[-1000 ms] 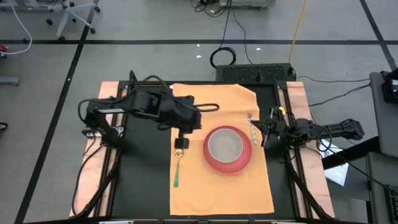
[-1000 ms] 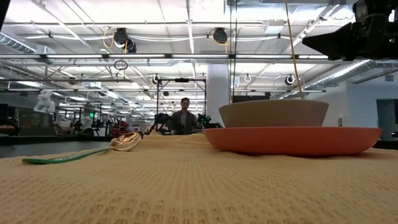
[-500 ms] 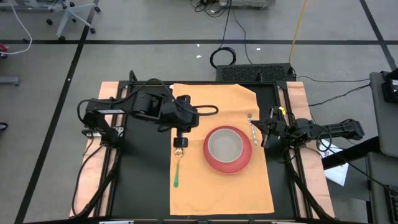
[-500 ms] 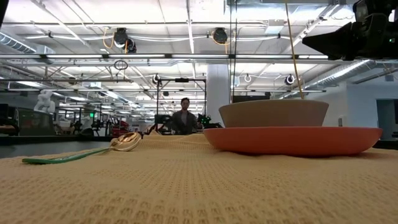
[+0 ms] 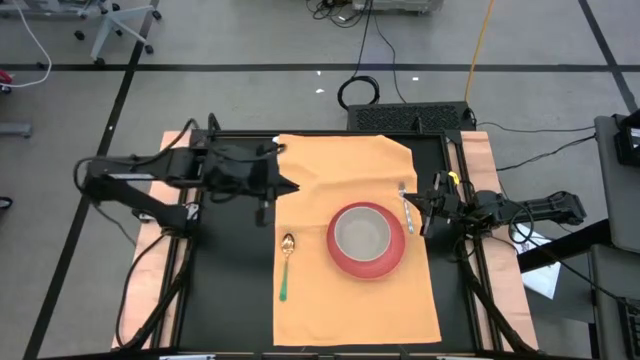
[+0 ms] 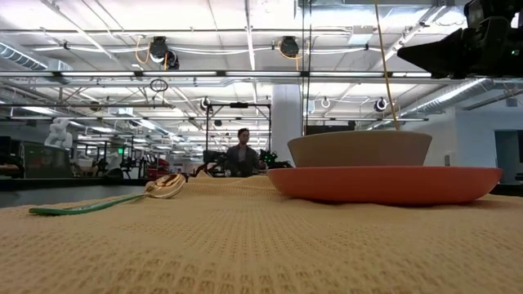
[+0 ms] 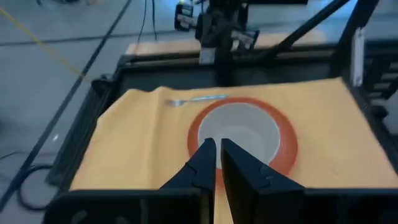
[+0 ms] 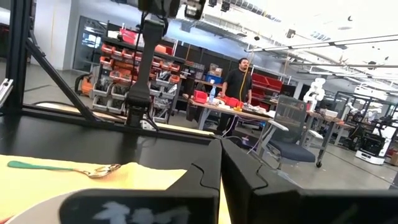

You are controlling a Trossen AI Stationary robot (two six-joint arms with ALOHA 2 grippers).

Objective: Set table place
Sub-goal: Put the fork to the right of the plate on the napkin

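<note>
Left gripper [image 5: 266,212] pressed together, empty; spoon [image 5: 286,262] on mat [image 5: 350,290] at its 5 o'clock, handle toward 6. Right gripper [image 5: 425,212] closed, parked by fork [image 5: 405,208].

- Grey floor [image 5: 250,40] with dark lines; black cables [image 5: 358,92] coiled.
- Office chair base [image 5: 118,25], far left.
- Ceiling light strips [image 6: 245,51] on open trusses.
- Shelving with red bins [image 8: 118,56]; a person [image 8: 238,84] by a cluttered workbench [image 8: 233,107].
</note>
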